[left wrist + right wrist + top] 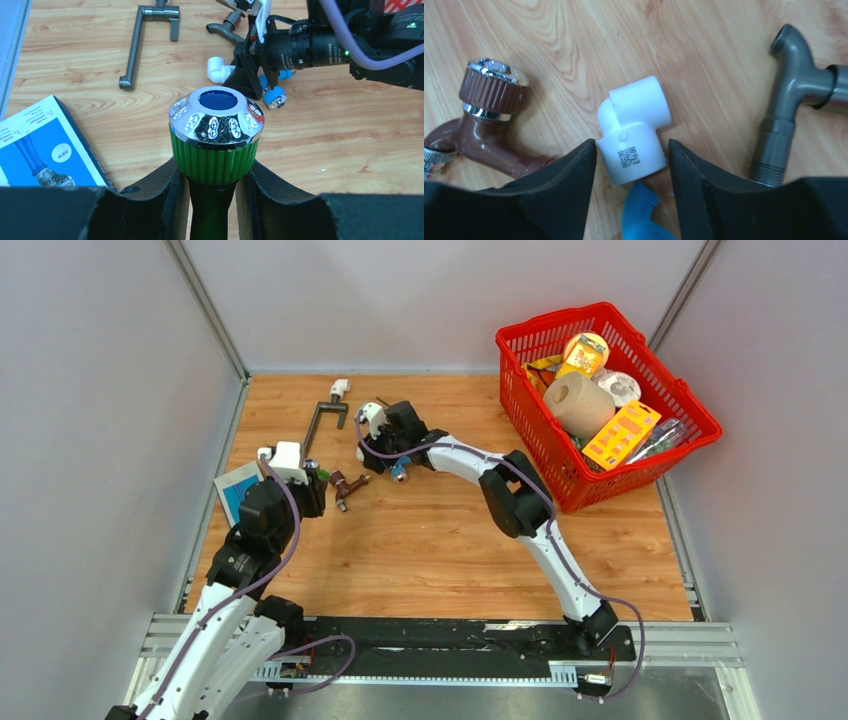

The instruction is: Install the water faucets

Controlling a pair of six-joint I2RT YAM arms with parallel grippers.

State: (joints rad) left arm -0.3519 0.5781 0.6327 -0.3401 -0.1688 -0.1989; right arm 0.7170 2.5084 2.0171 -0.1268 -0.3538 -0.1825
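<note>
- Found left gripper (212, 175) clamped narrow on green faucet (215, 150), chrome cap towards the wrist camera, over the left side of the table (450, 550).
- Saw right gripper (631, 150) low over the wood, fingers (564, 190) flanking white elbow fitting (634, 135) on both sides, at or near contact.
- Couldn't tell whether that counted as a real grip.
- Spotted blue faucet (639, 215) just below the elbow in wrist view, between the same fingers.
- Noted brown faucet (484, 120) lying on one side of the elbow, dark grey faucet (791, 95) on the other, both loose on the wood.
- Noted grey handle bar (140, 45) further back, blue box (40, 145) beside left arm, red basket (535, 435) at far right.
</note>
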